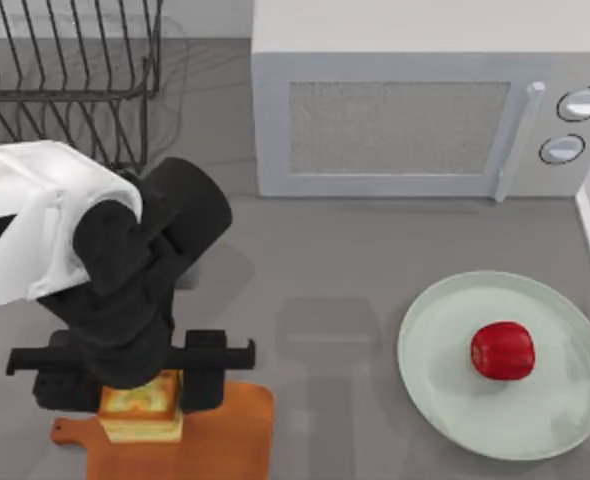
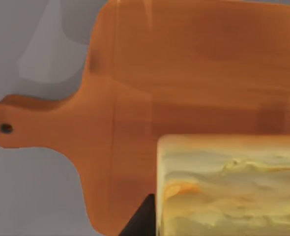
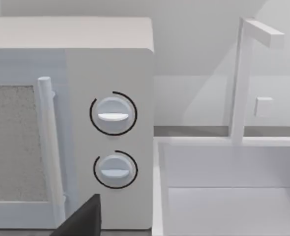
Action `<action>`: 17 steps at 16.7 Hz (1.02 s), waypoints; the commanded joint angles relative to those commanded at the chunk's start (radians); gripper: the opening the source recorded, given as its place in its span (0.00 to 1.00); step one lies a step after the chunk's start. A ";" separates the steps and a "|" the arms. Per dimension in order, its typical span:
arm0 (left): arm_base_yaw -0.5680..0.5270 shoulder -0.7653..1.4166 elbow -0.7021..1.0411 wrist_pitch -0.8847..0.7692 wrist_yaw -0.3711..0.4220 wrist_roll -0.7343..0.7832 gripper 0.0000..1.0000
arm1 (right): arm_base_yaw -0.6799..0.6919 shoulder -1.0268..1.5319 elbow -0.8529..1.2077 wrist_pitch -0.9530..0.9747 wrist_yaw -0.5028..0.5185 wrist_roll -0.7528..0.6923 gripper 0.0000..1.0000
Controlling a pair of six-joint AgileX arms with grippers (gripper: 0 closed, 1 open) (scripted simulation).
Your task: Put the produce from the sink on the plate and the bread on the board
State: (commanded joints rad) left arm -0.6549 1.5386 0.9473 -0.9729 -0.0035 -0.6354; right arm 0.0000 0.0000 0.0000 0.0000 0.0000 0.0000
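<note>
on the grey table (image 1: 325,270), bread (image 1: 141,405) sits between left fingers (image 1: 203,370).

White microwave (image 1: 425,110) sits at the back with two dials, wire dish rack (image 1: 65,70) back left, sink (image 3: 228,187) and faucet (image 3: 246,73) just right of it.

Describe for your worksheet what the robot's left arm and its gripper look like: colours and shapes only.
The left arm has a smooth white rounded casing that gives way to a bulky matte black cylindrical wrist. The left gripper is black too, with a wide flat crossbar and blocky square-edged fingers. No cables or markings are visible.
</note>
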 joint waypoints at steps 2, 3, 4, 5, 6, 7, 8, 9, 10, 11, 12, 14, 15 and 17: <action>0.000 0.010 -0.017 0.027 0.001 0.000 0.00 | 0.000 0.000 0.000 0.000 0.000 0.000 1.00; 0.000 0.015 -0.025 0.041 0.001 0.000 0.00 | 0.000 0.000 0.000 0.000 0.000 0.000 1.00; -0.001 0.020 -0.033 0.054 0.000 0.000 0.00 | 0.000 0.000 0.000 0.000 0.000 0.000 1.00; -0.001 0.025 -0.042 0.067 0.000 0.000 0.00 | 0.000 0.000 0.000 0.000 0.000 0.000 1.00; -0.001 0.030 -0.050 0.080 0.000 0.000 0.00 | 0.000 0.000 0.000 0.000 0.000 0.000 1.00; -0.001 0.034 -0.058 0.094 0.000 0.000 0.00 | 0.000 0.000 0.000 0.000 0.000 0.000 1.00; -0.001 0.039 -0.066 0.107 0.000 0.000 0.00 | 0.000 0.000 0.000 0.000 0.000 0.000 1.00; -0.001 0.044 -0.075 0.121 0.000 0.000 0.00 | 0.000 0.000 0.000 0.000 0.000 0.000 1.00; -0.001 0.049 -0.083 0.133 0.000 0.000 0.00 | 0.000 0.000 0.000 0.000 0.000 0.000 1.00; -0.001 0.054 -0.091 0.150 0.000 0.000 0.00 | 0.000 0.000 0.000 0.000 0.000 0.000 1.00; -0.002 0.060 -0.100 0.166 0.000 0.000 0.00 | 0.000 0.000 0.000 0.000 0.000 0.000 1.00; -0.002 0.063 -0.106 0.173 0.000 0.000 0.00 | 0.000 0.000 0.000 0.000 0.000 0.000 1.00; -0.002 0.063 -0.106 0.173 0.000 0.000 0.00 | 0.000 0.000 0.000 0.000 0.000 0.000 1.00; -0.002 0.063 -0.106 0.173 0.000 0.000 0.08 | 0.000 0.000 0.000 0.000 0.000 0.000 1.00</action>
State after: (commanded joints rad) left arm -0.6566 1.6016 0.8409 -0.7999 -0.0036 -0.6357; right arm 0.0000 0.0000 0.0000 0.0000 0.0000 0.0000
